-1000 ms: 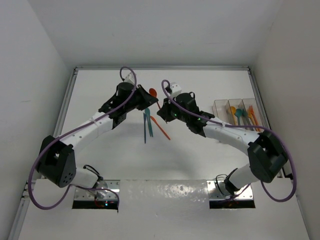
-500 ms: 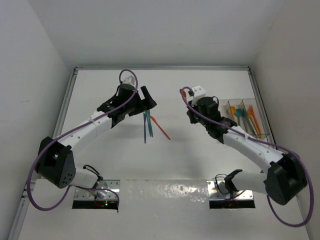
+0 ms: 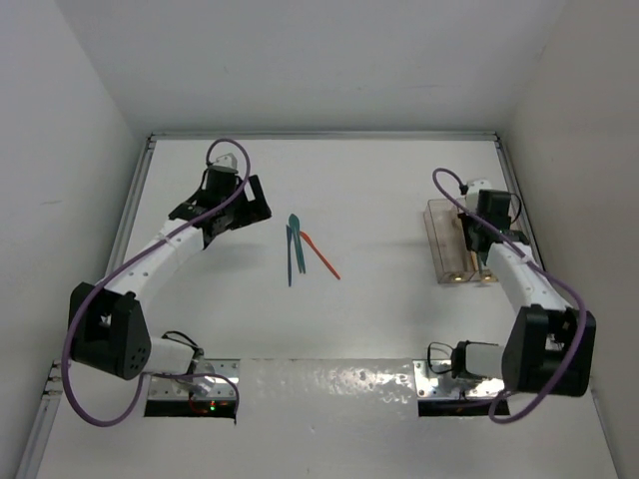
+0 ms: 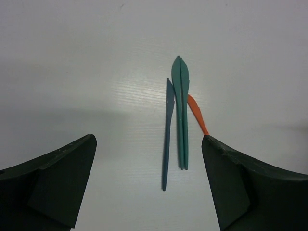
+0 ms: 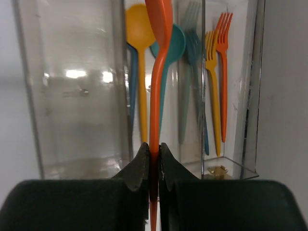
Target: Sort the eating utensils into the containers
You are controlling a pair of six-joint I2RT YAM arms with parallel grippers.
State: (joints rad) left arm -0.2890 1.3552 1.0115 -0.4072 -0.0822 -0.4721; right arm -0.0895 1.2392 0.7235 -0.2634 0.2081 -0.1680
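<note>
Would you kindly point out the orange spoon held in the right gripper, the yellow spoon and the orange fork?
orange spoon (image 5: 154, 96): right wrist view, on its handle.
yellow spoon (image 5: 137, 29): right wrist view, on its bowl.
orange fork (image 5: 224, 86): right wrist view, on its handle.

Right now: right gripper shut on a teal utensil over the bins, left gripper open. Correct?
Not teal: the utensil in the right gripper is orange, as the right wrist view shows. The rest holds: shut, over the bins, left gripper open.
</note>
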